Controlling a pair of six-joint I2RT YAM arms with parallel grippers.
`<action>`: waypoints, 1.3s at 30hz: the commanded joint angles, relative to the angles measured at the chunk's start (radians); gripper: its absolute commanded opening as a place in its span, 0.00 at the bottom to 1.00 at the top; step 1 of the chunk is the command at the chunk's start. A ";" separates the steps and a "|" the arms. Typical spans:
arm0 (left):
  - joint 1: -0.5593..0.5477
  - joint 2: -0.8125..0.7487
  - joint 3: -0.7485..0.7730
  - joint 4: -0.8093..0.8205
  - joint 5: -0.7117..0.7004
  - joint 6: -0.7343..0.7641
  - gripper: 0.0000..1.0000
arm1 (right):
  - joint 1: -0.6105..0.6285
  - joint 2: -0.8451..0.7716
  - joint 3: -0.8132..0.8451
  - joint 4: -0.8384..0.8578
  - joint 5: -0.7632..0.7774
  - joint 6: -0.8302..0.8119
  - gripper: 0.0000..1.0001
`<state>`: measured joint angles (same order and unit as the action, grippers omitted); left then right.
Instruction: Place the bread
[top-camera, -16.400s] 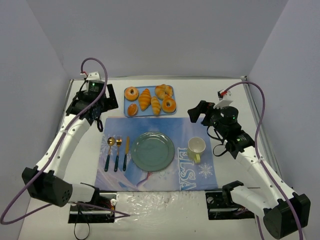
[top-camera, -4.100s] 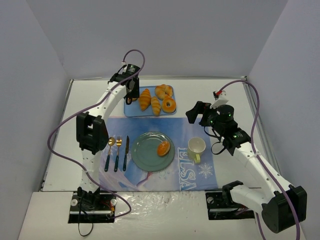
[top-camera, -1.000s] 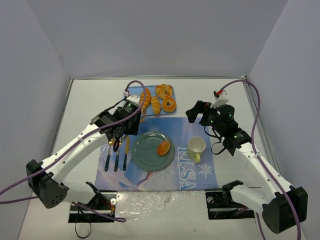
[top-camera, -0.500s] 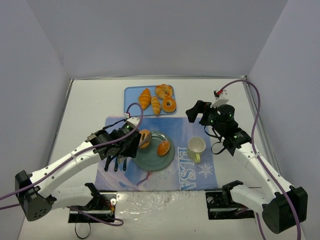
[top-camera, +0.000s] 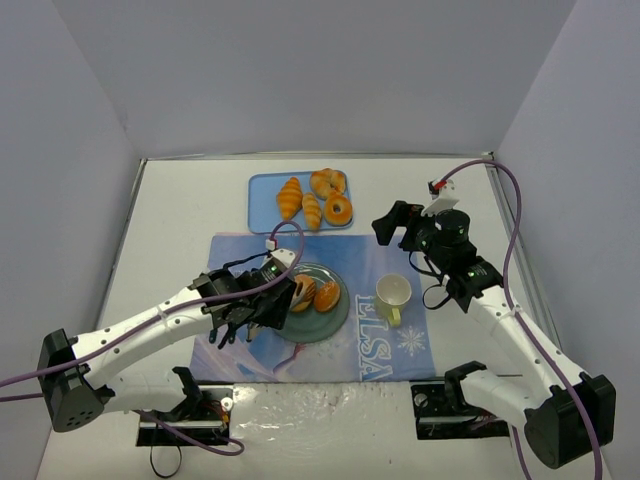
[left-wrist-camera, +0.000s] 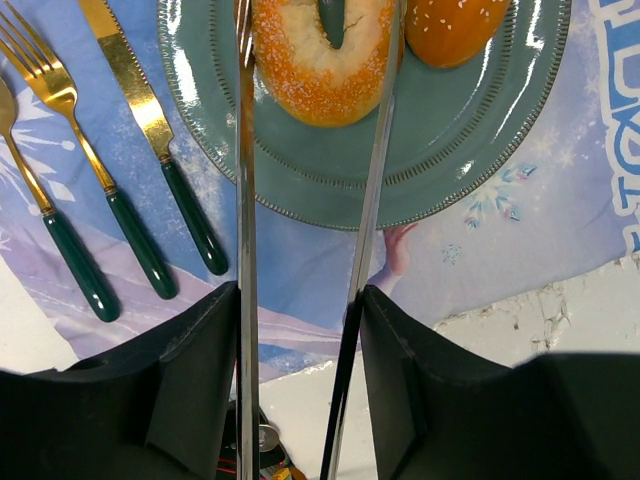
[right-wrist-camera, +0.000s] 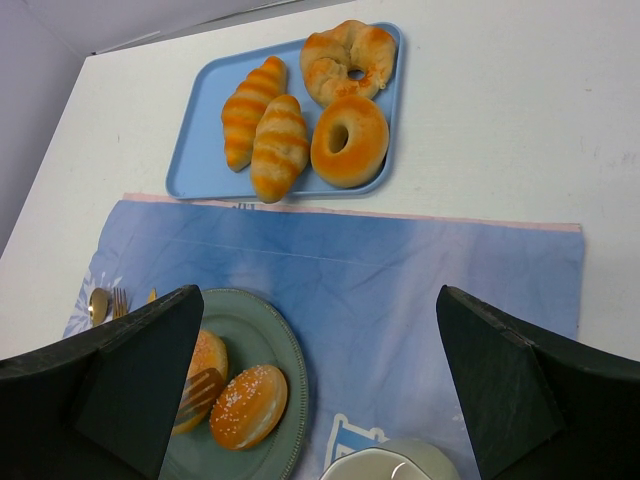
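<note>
Holding entry: the left claw, with its two thin fingers drawn in to the width of a sugared ring of bread, one finger against each side.

- The ring is low over the green plate or already resting on it; which cannot be told.
- A seeded bun lies on the same plate, just beside the ring.
- The plate stands on a blue printed mat towards the near edge of the bench, a little left of centre.
- Gold cutlery with dark green handles lies on the mat left of the plate; a fork and a knife are plain to see.
- A pale yellow cup stands on the mat right of the plate.
- The right claw is raised over the right half of the bench, fingers spread wide, nothing in them.
- A blue tray sits at the middle of the far edge with four breads: two croissants, a ring and a knot.

Progress, as judged: the carry looks done, with the ring at the plate. Left to do is parting the fingers and lifting clear. The task does not say whether more bread from the tray should follow.

Writing: the lettering reads "ELSA" in large pale capitals on the mat below the cup, among snowflakes. Nothing else is legible.
</note>
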<state>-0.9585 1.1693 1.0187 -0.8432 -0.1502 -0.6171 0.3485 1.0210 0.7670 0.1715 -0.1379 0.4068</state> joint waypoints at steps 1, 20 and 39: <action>-0.022 0.004 0.029 0.027 -0.042 -0.032 0.48 | 0.007 -0.018 0.024 0.075 0.014 -0.003 1.00; -0.047 -0.056 0.141 -0.017 -0.181 -0.028 0.56 | 0.007 -0.018 0.025 0.077 0.012 -0.002 1.00; 0.737 0.282 0.543 0.173 0.076 0.111 0.58 | 0.010 0.015 0.060 0.075 -0.021 -0.014 1.00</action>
<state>-0.3946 1.3752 1.4305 -0.7612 -0.1743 -0.5276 0.3485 1.0290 0.7683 0.1735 -0.1394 0.4057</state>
